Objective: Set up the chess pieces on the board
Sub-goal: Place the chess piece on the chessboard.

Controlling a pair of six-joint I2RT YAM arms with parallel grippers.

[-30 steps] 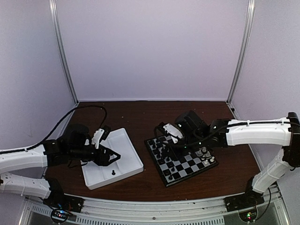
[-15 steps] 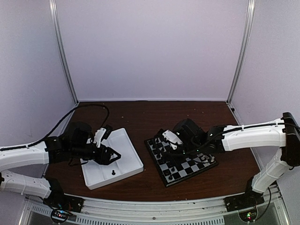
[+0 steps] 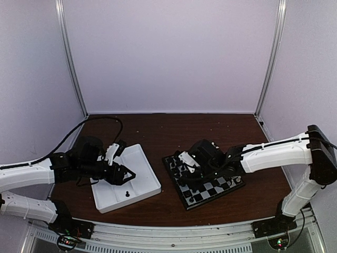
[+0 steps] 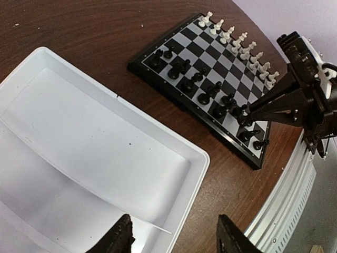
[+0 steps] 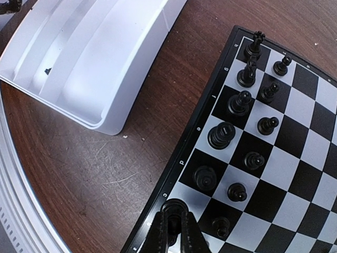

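You've got the right gripper (image 5: pixel 174 215) pinched narrow on a black piece (image 5: pixel 175 205), low over an edge square of the board (image 5: pixel 198 128) at the bottom of its wrist view. Left gripper (image 4: pixel 176 237) hangs wide and empty over the tray (image 4: pixel 200 158). One loose piece (image 3: pixel 127 194) lies in the tray, just below the left gripper in the top view. The left arm is clearly nearer, so I'd send that one.
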